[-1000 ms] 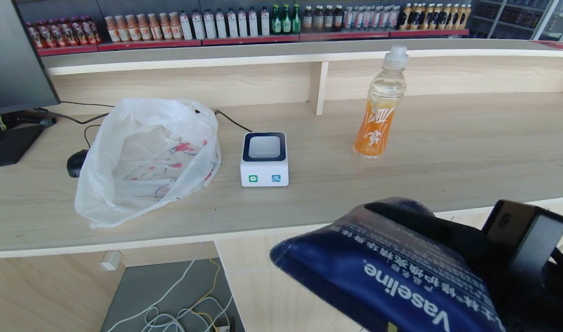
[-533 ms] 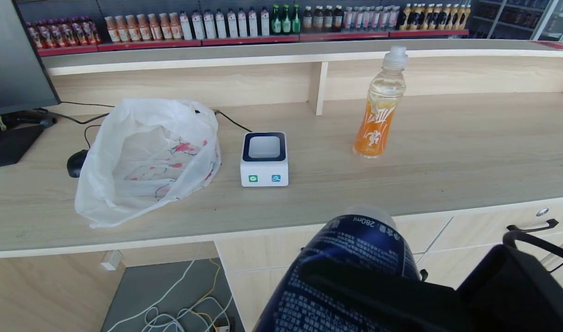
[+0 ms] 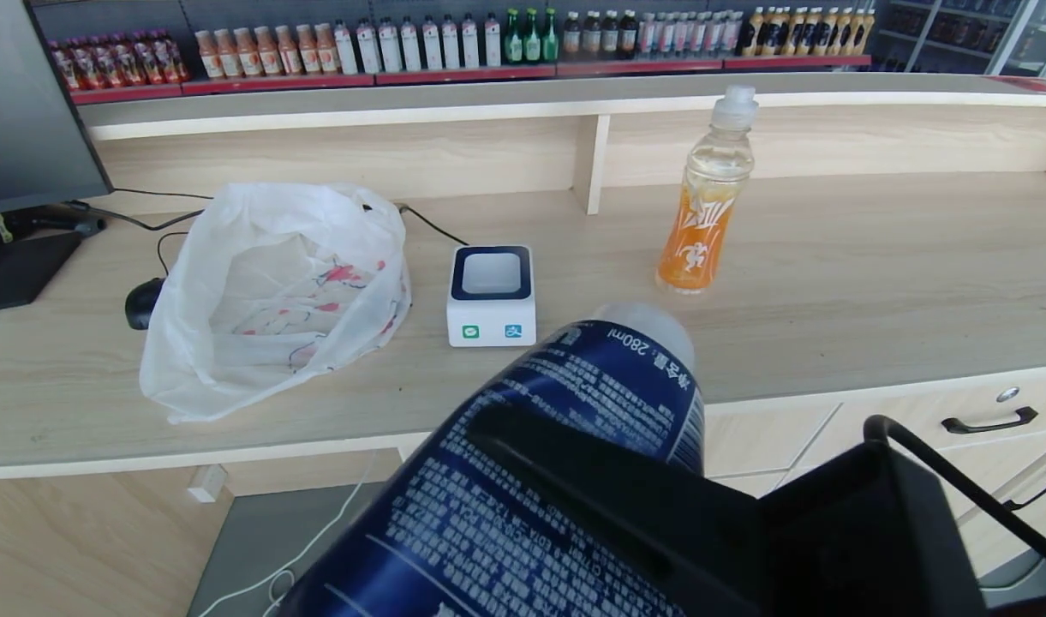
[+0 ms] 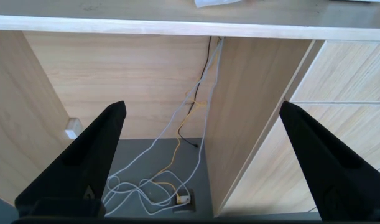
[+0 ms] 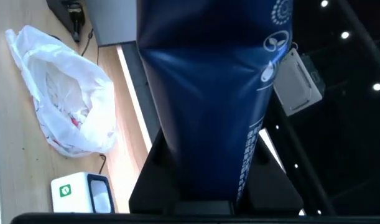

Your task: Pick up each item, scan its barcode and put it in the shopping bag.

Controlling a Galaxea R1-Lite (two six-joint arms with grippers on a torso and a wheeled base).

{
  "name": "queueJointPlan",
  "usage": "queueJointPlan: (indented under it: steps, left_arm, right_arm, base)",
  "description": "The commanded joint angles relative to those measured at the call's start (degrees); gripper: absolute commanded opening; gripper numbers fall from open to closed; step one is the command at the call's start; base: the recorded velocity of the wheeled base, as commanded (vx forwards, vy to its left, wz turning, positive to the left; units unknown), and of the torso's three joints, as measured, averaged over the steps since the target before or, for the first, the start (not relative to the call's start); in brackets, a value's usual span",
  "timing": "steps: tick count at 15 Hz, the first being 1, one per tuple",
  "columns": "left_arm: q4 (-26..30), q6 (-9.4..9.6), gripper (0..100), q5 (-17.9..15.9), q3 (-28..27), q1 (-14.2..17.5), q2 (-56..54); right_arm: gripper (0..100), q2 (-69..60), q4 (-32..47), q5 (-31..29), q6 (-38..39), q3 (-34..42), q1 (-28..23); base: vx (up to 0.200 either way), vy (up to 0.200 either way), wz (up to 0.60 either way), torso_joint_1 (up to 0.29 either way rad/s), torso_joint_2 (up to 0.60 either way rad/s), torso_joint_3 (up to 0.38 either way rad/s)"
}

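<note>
My right gripper (image 3: 591, 488) is shut on a dark blue lotion bottle (image 3: 523, 480) with white print, held low in front of the counter. Its pale cap end points up and to the right, past the white scanner box (image 3: 491, 296), and overlaps the counter edge just right of it. In the right wrist view the blue bottle (image 5: 208, 93) stands between the jaws, with the scanner (image 5: 84, 193) and the white shopping bag (image 5: 65, 106) beyond. The bag (image 3: 274, 291) lies open, left of the scanner. An orange drink bottle (image 3: 707, 197) stands upright to the right. My left gripper (image 4: 202, 109) hangs open below the counter.
A black mouse (image 3: 141, 302) and a monitor base (image 3: 17, 266) sit at the counter's far left, with cables behind the bag. A raised wooden ledge (image 3: 591, 163) backs the counter. Drawers (image 3: 989, 420) and loose floor cables (image 4: 171, 186) lie beneath.
My right gripper has turned the blue bottle and carried it up and to the left, so its cap end now reaches over the counter edge near the scanner.
</note>
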Motion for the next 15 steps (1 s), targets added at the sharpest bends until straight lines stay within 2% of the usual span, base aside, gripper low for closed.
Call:
queueJointPlan:
  steps: [1, 15]
  left_arm:
    - [-0.02, -0.01, 100, 0.00, 0.00, 0.00, 0.00]
    - [-0.02, -0.01, 100, 0.00, 0.00, 0.00, 0.00]
  right_arm:
    - [0, 2.00, -0.12, 0.17, -0.09, -0.08, 0.02]
    - [0, 2.62, -0.12, 1.92, -10.38, -1.05, 3.10]
  base:
    - [0.000, 0.000, 0.00, 0.000, 0.00, 0.000]
    - [0.000, 0.000, 0.00, 0.000, 0.00, 0.000]
